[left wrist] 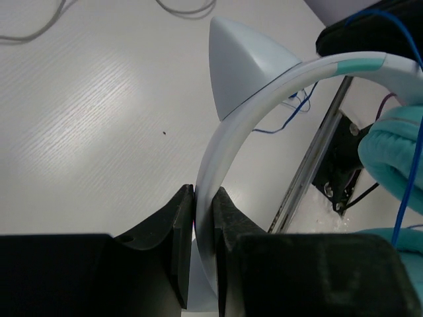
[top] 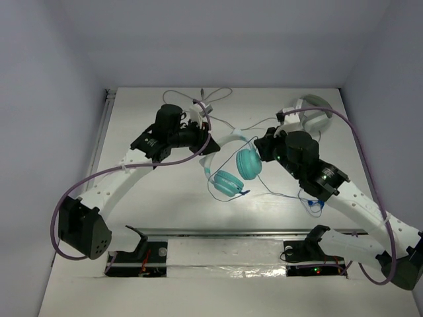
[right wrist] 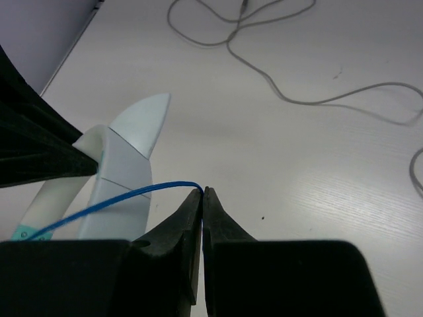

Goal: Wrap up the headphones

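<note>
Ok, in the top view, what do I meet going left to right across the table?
Left elbow → left fingers → teal headphones → grey-white headphones → right elbow.

Three cameras on one white worktop (top: pixel 165 198): one overhead, two at the wrists.

The top external camera sits high behind the arm bases, looks down and forward, and is far enough back to take in both arms and the whole worktop. The left wrist camera rides just behind the left end effector (left wrist: pixel 203 198) and looks along its fingers from very close. The right wrist camera sits the same way behind the right end effector (right wrist: pixel 202 195). Both wrist views share the pale band of the headphones (left wrist: pixel 213 168) just past their fingertips, which the overhead view shows between the two end effectors.
</note>
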`<state>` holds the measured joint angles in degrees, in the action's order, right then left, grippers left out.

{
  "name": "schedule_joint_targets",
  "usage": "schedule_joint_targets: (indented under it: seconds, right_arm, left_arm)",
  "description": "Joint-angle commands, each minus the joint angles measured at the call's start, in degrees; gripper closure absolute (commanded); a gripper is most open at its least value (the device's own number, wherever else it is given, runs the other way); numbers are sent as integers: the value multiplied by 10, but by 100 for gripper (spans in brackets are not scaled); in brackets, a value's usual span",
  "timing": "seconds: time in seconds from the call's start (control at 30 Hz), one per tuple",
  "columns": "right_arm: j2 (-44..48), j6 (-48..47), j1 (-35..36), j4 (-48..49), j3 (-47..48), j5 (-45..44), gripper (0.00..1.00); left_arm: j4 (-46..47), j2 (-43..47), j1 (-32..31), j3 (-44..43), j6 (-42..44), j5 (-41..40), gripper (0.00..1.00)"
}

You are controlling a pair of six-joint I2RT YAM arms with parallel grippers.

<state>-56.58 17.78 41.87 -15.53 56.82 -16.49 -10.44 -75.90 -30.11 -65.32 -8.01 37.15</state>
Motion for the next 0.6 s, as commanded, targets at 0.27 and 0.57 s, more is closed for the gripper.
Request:
schedule_joint_targets:
  seconds: [0.27, 0.57]
  right_arm:
    - [25, 47, -26, 207, -116, 109, 49]
    - [8, 72, -31, 306, -218, 113, 40]
  left_arm:
    - [76, 37, 21, -78, -76, 19, 100]
    - [1, 39, 21, -132, -78, -43, 100]
